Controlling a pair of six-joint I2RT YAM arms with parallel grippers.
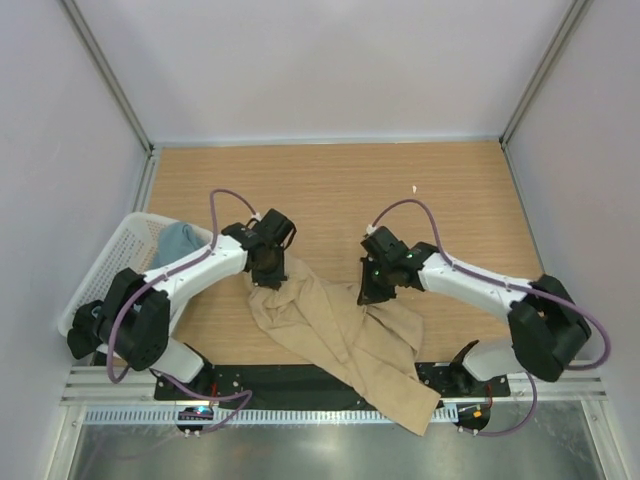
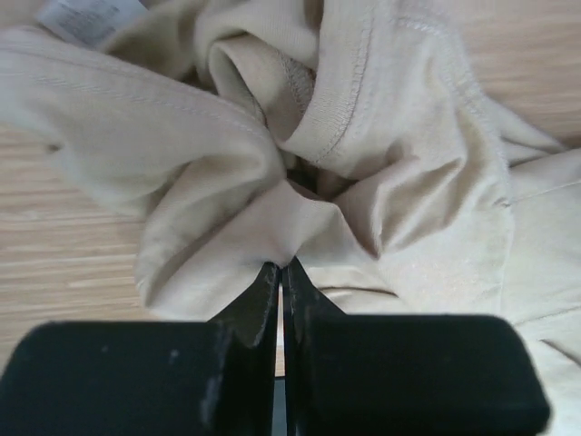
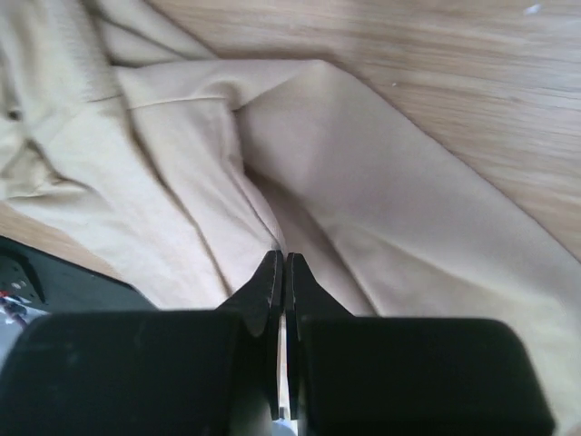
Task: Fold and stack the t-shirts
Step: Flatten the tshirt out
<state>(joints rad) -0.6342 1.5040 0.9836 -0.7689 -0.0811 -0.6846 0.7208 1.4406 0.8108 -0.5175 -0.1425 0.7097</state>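
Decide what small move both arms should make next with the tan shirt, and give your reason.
Probably lift both grippers together and draw them apart. The left gripper and right gripper are each shut on a pinch of the tan t-shirt, which lies crumpled, not yet spread flat.

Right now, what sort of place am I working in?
Likely a lab test cell: wooden tabletop, plain white panels on metal posts around it, a white mesh basket and a tan t-shirt.

Light was even, bright, from overhead, soft shadows sat in folds of the crumpled tan-beige cloth t-shirt [image 2: 182,209], black two-finger left gripper [image 2: 280,270] was blurred near its lens, grey metal ledge [image 1: 400,455] showed glare.
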